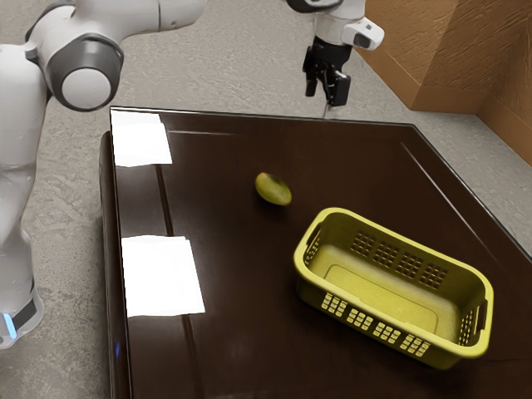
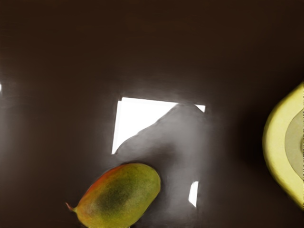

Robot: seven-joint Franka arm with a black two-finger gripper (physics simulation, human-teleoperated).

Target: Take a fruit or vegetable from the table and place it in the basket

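Note:
High above the dark table, near its far edge in the exterior view, the black gripper (image 1: pixel 326 81) hangs open with a gap between its two fingers and nothing held. A yellow-green mango (image 1: pixel 273 189) lies on the tabletop, lower than the gripper and apart from it. In the wrist view the mango (image 2: pixel 124 194) shows a reddish side and a small stem. The yellow-green basket (image 1: pixel 392 236) stands upright on the table, separate from the mango, with no fruit visible inside. Part of the basket (image 2: pixel 276 142) appears in the wrist view too.
The glossy brown table (image 1: pixel 224 266) carries bright white reflections near the arm's base. Low slotted walls and a raised rim surround the basket's hollow. Beyond the table are a grey floor (image 1: pixel 224 50) and a wooden structure (image 1: pixel 449 58) at the exterior view's upper right.

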